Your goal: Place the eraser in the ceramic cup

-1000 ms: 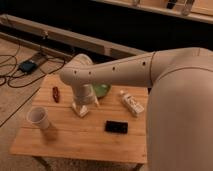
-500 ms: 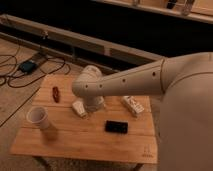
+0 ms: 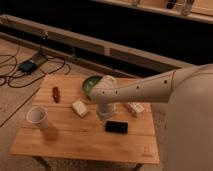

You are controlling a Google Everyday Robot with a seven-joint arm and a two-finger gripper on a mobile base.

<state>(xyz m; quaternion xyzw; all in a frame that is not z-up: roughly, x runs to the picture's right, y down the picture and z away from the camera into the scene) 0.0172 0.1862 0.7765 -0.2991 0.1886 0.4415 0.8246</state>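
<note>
Looking like the reach step: end effector [image 3: 105, 114], opening can't tell, hangs just beside the eraser [image 3: 116, 127] on the counter [image 3: 75, 142]; next needs grasp, then carry to cup [image 3: 37, 116] well apart.

Eraser [image 3: 116, 127]: small flat black slab, matte, lying flat, long side across, right of centre on the tabletop [image 3: 85, 142].
Cup [image 3: 37, 117]: plain white, handleless, upright, mouth open, near the left edge, well apart from the eraser.
Tool [image 3: 104, 114]: low over the tabletop, just beside the eraser's upper left.
</note>
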